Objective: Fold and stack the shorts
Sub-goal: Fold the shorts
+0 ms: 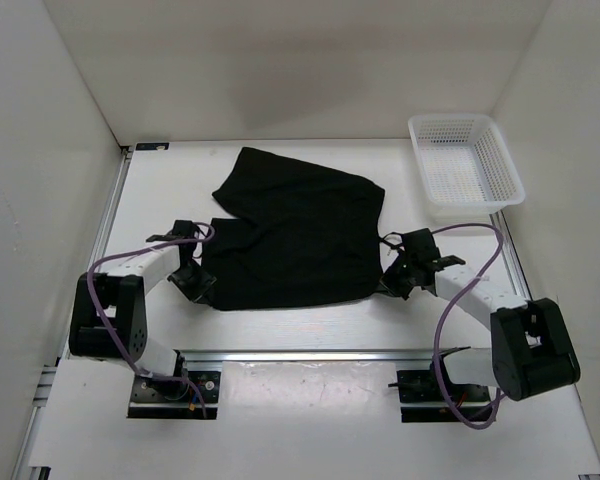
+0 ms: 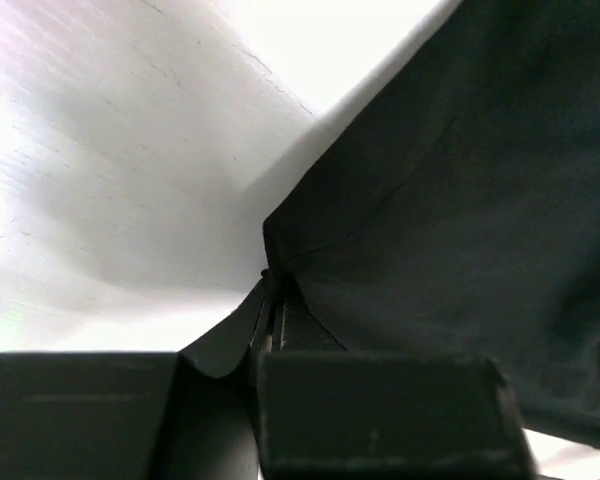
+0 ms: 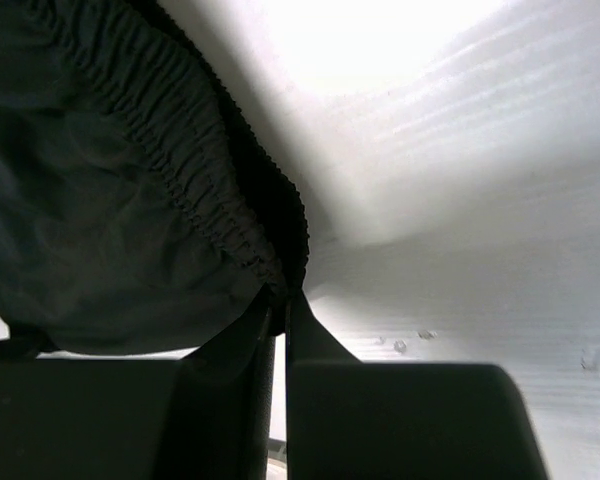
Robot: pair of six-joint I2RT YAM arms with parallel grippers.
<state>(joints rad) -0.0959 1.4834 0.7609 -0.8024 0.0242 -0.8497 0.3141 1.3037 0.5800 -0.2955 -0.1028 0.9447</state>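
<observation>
The black shorts [image 1: 290,230] lie spread on the white table, in the middle of the top view. At their near left corner my left gripper [image 1: 198,283] is shut on the cloth's edge; in the left wrist view its jaws [image 2: 270,285] pinch the corner of the shorts [image 2: 460,200]. My right gripper [image 1: 390,280] is shut on the near right corner. The right wrist view shows its fingertips [image 3: 283,292] pinching the gathered elastic waistband of the shorts [image 3: 180,170].
A white mesh basket [image 1: 465,165] stands at the back right of the table. White walls close in the left, back and right sides. An aluminium rail [image 1: 310,355] runs along the near edge by the arm bases.
</observation>
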